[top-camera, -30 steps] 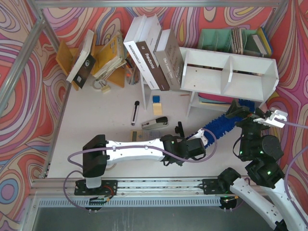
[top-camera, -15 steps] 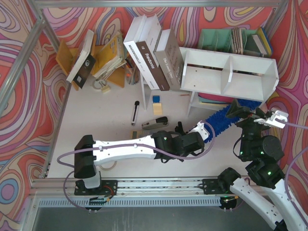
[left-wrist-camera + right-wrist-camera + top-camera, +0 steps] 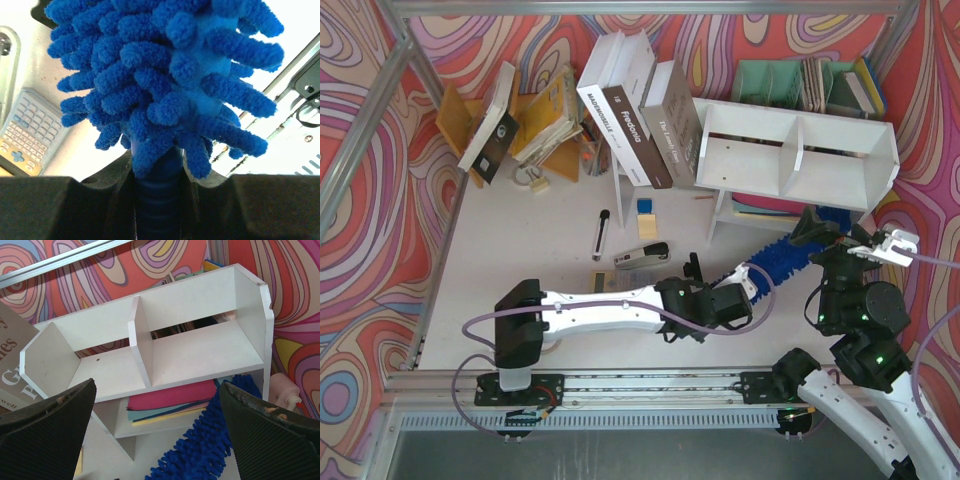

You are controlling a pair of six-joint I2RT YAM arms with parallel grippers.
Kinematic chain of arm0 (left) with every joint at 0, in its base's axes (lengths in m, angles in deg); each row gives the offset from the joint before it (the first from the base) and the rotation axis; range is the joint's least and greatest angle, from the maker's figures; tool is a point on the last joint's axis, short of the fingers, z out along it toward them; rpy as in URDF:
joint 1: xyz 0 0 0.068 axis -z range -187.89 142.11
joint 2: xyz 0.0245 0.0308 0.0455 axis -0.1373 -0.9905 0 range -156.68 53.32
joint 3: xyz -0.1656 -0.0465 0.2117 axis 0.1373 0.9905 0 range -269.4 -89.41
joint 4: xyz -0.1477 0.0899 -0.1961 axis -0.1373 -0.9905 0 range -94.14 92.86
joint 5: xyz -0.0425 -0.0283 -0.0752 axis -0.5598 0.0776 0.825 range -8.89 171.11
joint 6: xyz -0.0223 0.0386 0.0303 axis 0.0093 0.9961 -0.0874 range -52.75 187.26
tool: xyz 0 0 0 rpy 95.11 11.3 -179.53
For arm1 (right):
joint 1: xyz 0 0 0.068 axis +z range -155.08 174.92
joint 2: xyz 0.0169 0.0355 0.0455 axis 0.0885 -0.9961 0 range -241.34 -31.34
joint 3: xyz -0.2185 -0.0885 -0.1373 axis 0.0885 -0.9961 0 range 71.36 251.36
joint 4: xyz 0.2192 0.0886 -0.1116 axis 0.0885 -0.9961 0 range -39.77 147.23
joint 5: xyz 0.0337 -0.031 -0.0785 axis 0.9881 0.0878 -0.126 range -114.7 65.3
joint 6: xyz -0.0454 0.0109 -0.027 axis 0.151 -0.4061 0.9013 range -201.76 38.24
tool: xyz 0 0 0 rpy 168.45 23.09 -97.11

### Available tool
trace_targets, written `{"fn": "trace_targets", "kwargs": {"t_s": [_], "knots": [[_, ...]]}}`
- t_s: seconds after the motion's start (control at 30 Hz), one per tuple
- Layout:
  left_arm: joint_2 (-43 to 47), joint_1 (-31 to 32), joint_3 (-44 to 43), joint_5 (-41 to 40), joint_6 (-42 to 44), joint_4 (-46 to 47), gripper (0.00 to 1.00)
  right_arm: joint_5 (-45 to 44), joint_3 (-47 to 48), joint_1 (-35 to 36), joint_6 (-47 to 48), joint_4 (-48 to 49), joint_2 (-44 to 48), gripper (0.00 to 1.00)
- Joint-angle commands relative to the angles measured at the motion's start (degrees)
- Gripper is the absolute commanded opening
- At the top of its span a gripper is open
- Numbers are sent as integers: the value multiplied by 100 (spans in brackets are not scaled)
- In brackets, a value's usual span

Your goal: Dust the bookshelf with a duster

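Above the table, in the fixed overhead view, the left gripper [image 3: 738,288] is clamped shut on the handle of the duster [image 3: 782,255]. The duster's long axis runs away from that gripper, up and to the right, and its fluffy tip lies low beside the legs under the right-hand compartment of the bookshelf [image 3: 790,150]. The right gripper [image 3: 823,240] hangs just beside that tip, jaws spread wide and holding nothing.

At the left wrist, the duster [image 3: 165,75] fills the picture. Its blue handle is pinched in the left gripper [image 3: 160,200] and the noodle bristles fan straight ahead, with a calculator [image 3: 27,132] on the table behind.

At the right wrist, the right gripper [image 3: 157,390] frames the bookshelf [image 3: 200,350] head-on. The duster [image 3: 200,450] slants up from below, and its tip stops under the shelf's floor near the right leg.

The left arm has the tool, so the coming move is probably to sweep the head left along under the shelf's floor.
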Motion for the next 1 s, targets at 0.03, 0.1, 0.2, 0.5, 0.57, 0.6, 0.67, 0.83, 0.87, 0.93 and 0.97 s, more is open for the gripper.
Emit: {"fn": "trace_targets", "kwargs": {"t_s": [0.03,0.1,0.2,0.5,0.57,0.6,0.67,0.83,0.87,0.93,0.97], "knots": [[776,12,-75,-406,104,474,0,-102,-44,-23,111,207,53,99],[1024,8,239,-423,83,894,0,-99,-44,-19,110,208,45,99],[1139,-46,532,-290,-79,1277,0,-95,-42,-23,116,210,45,99],[983,-120,761,-832,-737,984,0,-73,-45,-28,99,184,67,99],[1135,-137,914,-998,-900,1008,0,-73,-45,-23,99,183,71,99],[1216,-136,1005,-1095,-1010,1016,0,-73,-44,-23,99,183,71,99],[1390,-146,1190,-1296,-1191,978,0,-73,-46,-23,93,183,72,99],[1933,-147,1729,-1851,-1825,718,0,-74,-41,-23,91,174,79,99],[2047,-148,1852,-1942,-1951,674,0,-73,-38,-23,92,180,80,99],[2260,-147,2078,-2110,-2172,599,0,-67,-41,-23,90,183,75,99],[2329,-149,2149,-2166,-2252,571,0,-63,-45,-23,90,183,72,99]]}}
